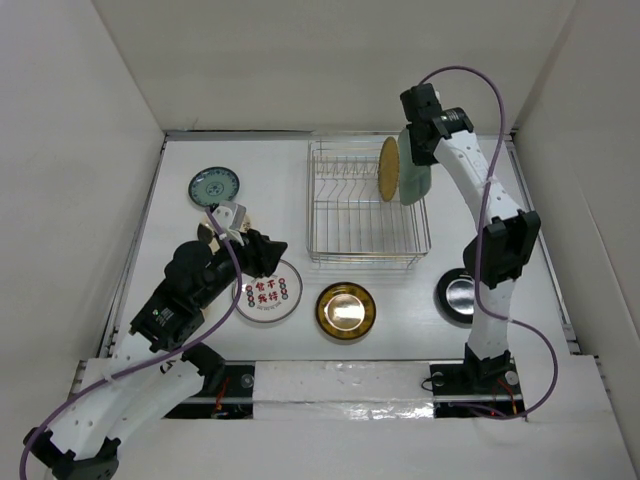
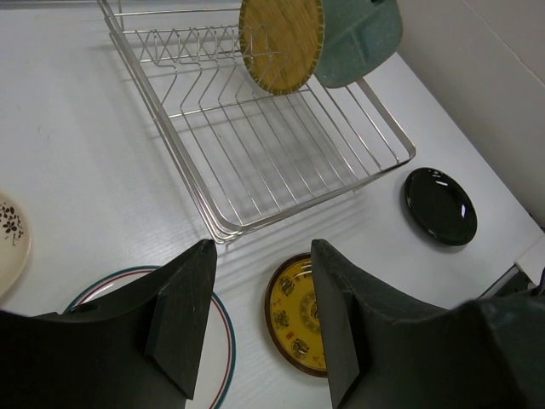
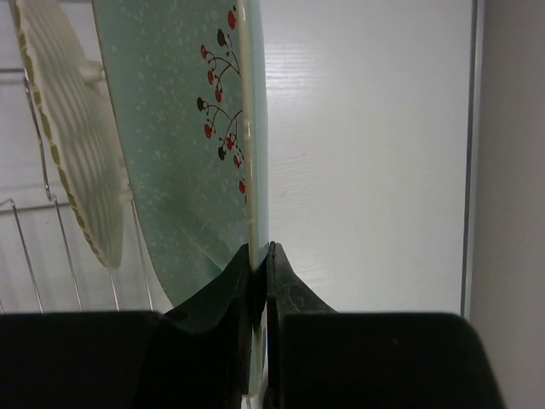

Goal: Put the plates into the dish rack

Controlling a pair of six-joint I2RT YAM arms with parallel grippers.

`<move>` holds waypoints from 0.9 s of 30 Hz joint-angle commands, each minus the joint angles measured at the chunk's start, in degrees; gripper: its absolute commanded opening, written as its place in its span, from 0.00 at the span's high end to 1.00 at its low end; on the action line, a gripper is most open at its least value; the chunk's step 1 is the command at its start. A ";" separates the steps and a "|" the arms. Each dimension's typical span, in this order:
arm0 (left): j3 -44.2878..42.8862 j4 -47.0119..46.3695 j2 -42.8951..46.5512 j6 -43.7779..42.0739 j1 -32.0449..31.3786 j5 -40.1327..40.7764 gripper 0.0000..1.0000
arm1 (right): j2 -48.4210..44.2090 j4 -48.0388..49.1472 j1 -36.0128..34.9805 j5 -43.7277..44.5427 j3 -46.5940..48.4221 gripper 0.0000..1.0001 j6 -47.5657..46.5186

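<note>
The silver wire dish rack (image 1: 365, 225) stands mid-table. A woven tan plate (image 1: 389, 168) stands upright in its tines. My right gripper (image 1: 418, 140) is shut on the rim of the pale green rectangular plate (image 1: 416, 180) and holds it upright beside the woven plate, at the rack's right end. The right wrist view shows this grip (image 3: 260, 256) on the green plate (image 3: 183, 145). My left gripper (image 1: 268, 255) is open and empty, hovering over the table near the back edge of the white red-character plate (image 1: 268, 292). It also shows in the left wrist view (image 2: 262, 256).
A teal patterned plate (image 1: 214, 186) lies at the back left. A glossy black plate (image 1: 460, 295) lies by the right arm. A cream plate (image 2: 8, 239) lies partly under the left arm. White walls enclose the table on three sides.
</note>
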State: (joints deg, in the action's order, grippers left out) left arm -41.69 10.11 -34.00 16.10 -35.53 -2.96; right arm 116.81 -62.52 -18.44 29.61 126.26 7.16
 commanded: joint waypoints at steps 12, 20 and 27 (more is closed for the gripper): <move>-0.14 -2.46 -0.45 -0.28 0.11 -2.49 0.55 | 4.30 -4.80 -0.28 7.04 6.81 1.00 5.23; -0.06 -2.55 -0.02 -0.19 0.11 -2.93 0.55 | 8.51 -5.94 -2.65 8.36 9.36 1.00 6.55; -0.06 -2.38 -0.37 -0.19 0.11 -2.66 0.55 | 9.75 -3.14 -3.18 10.39 9.37 0.69 8.92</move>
State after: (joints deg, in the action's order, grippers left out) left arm -41.69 10.11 -34.39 16.10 -35.53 -5.13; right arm 127.35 -69.80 -21.26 36.71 134.41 14.26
